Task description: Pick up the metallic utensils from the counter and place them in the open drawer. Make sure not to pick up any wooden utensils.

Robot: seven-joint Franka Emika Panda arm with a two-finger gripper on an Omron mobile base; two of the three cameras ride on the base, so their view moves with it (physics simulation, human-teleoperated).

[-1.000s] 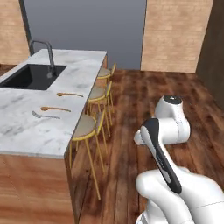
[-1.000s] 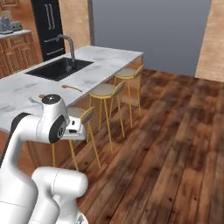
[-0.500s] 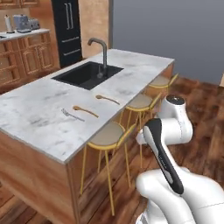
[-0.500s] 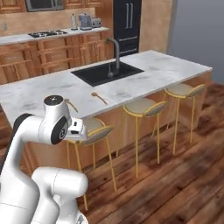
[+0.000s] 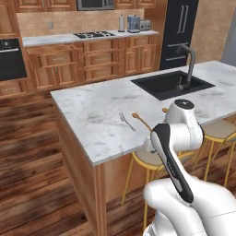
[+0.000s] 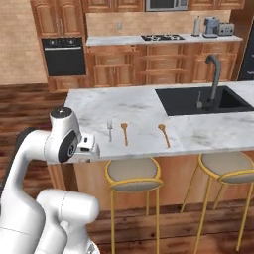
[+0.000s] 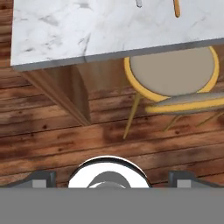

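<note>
A small silver fork (image 6: 109, 130) lies on the white marble counter (image 6: 139, 106) near its front edge, also seen from the left as the fork (image 5: 126, 120). Two orange-brown wooden spoons lie to its right: one spoon (image 6: 124, 133) close by, the other spoon (image 6: 164, 134) farther along. My gripper (image 7: 111, 178) hangs open and empty over the wood floor, in front of the counter edge, its fingertips (image 7: 42, 177) wide apart. The fork's handle end (image 7: 138, 3) and a spoon's handle end (image 7: 176, 8) peek in at the top of the hand view. The open drawer is out of view.
A black sink (image 6: 198, 99) with a dark faucet (image 6: 213, 79) sits at the counter's right. Yellow-legged stools (image 6: 133, 173) (image 6: 225, 166) stand under the front edge, one stool seat (image 7: 173, 70) right below the utensils. Cabinets, stove and oven (image 6: 62, 57) line the back wall.
The whole picture has shifted: the base has driven round, and the counter is now seen closer from its stool side. The arm keeps its pose and the gripper stays open.
</note>
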